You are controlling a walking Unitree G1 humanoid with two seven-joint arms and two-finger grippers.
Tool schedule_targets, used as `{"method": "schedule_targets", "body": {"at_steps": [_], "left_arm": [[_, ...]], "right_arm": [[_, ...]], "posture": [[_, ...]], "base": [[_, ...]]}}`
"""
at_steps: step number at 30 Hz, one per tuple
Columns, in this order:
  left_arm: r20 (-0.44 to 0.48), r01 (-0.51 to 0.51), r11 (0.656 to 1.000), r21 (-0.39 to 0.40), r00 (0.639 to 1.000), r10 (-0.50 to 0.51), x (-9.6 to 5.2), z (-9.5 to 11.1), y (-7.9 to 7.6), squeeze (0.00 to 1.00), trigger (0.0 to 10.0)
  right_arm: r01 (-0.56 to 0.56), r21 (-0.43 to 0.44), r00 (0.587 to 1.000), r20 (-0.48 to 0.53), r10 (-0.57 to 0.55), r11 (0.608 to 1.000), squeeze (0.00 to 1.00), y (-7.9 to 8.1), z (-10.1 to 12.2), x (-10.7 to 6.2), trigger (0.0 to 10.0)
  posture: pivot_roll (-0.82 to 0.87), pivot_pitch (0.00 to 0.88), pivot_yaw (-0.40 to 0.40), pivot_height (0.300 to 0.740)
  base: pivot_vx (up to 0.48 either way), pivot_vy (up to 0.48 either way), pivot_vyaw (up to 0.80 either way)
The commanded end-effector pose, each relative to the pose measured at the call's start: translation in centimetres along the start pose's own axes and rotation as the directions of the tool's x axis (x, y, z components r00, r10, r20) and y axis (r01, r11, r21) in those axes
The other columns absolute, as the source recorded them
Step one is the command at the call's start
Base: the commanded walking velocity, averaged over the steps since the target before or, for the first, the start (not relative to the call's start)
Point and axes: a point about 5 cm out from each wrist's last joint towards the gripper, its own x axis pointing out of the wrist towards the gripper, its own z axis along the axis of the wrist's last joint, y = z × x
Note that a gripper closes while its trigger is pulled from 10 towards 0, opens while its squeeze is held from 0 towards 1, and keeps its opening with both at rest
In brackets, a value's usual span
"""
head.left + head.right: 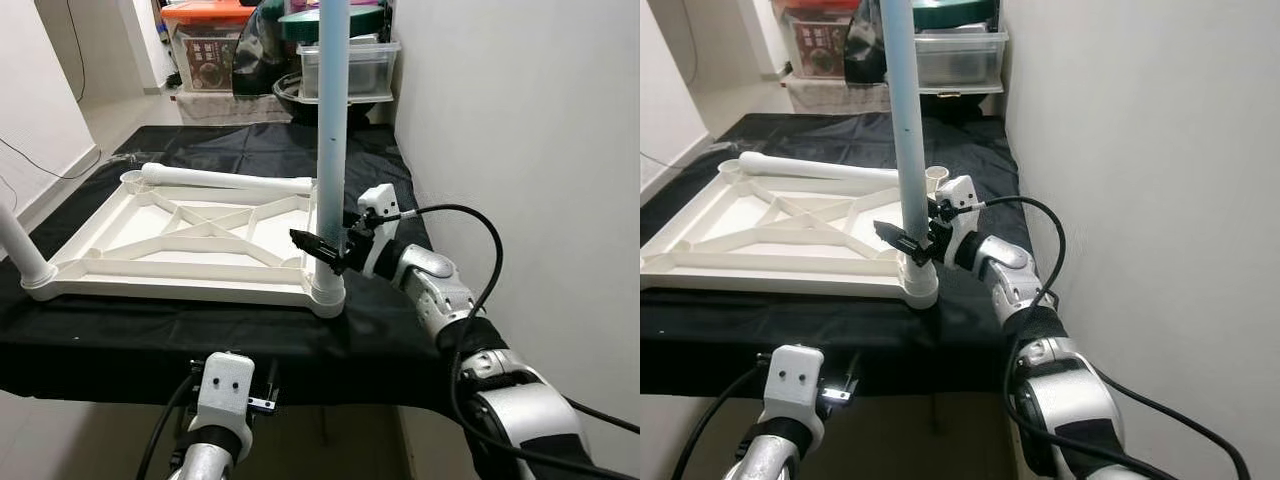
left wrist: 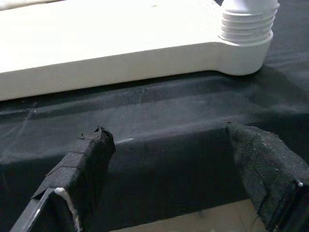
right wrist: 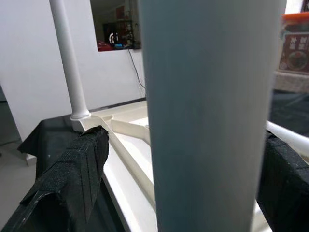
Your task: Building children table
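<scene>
our right gripper [image 1: 322, 248] is reaching in from the right with the forearm bent across the near right corner of the black-draped platform [image 1: 380, 340]. its fingers [image 3: 72, 179] are standing apart on either side of the upright pale blue leg [image 1: 333, 130], straddling the leg low down, just above its socket; we cannot tell whether the pads are pressing on it. the wrist is lying roughly level, a black cable [image 1: 480, 250] looping off it toward the wall.

that leg is standing vertical in the near right corner socket [image 1: 327, 294] of the white tabletop [image 1: 190, 240], which is lying underside up on the black cloth, its cross ribs showing. a second white leg [image 1: 20, 245] is standing in the near left corner socket, and a loose white leg [image 1: 225, 179] is lying along the far edge of the tabletop.

our left gripper [image 2: 169, 179] is hanging low in front of the platform's near edge, its fingers wide apart and holding nothing, pointing at the cloth's draped front.

storage bins [image 1: 345, 65] are sitting on a raised, cloth-covered stand beyond the far edge.
</scene>
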Motion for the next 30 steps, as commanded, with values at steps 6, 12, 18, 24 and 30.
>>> {"method": "schedule_targets", "body": {"at_steps": [6, 12, 18, 24, 30], "left_arm": [[0.003, -0.01, 1.0, 0.012, 1.0, 0.01, -0.3, 0.1, 0.1, 0.0, 10.0], [0.004, -0.009, 1.0, 0.011, 1.0, 0.009, -0.3, 0.1, 0.0, 0.0, 10.0], [0.003, -0.007, 1.0, 0.011, 1.0, 0.007, -0.3, 0.1, 0.0, 0.0, 10.0], [0.004, -0.006, 1.0, 0.01, 1.0, 0.006, -0.4, 0.1, -0.1, 0.0, 10.0], [0.004, -0.007, 1.0, 0.011, 1.0, 0.007, -0.3, 0.2, -0.1, 0.0, 10.0]], "right_arm": [[-0.049, -0.003, 0.999, 0.007, 0.049, 0.999, 0.0, 0.2, 1.0, 1.2, 10.0], [-0.084, 0.007, 0.996, -0.02, 0.084, 0.996, 0.0, 0.6, 0.9, 1.7, 9.9], [-0.097, 0.017, 0.994, -0.038, 0.098, 0.995, 0.0, 0.9, 0.5, 2.0, 4.9], [-0.097, 0.02, 0.994, -0.04, 0.097, 0.995, 0.0, 1.2, 0.4, 2.4, 0.0], [-0.098, 0.012, 0.994, -0.044, 0.099, 0.995, 0.0, 1.3, 0.2, 2.5, 0.0]], "posture": [[0.1, 0.008, -0.02, 0.74], [0.1, 0.007, -0.026, 0.74], [0.1, 0.007, -0.026, 0.74], [0.1, 0.007, -0.026, 0.74], [0.1, 0.013, -0.032, 0.74]], "base": [[0.0, 0.0, 0.0], [0.0, 0.0, 0.0], [0.0, 0.0, 0.0], [0.0, 0.0, 0.0], [0.0, 0.0, 0.0]]}}
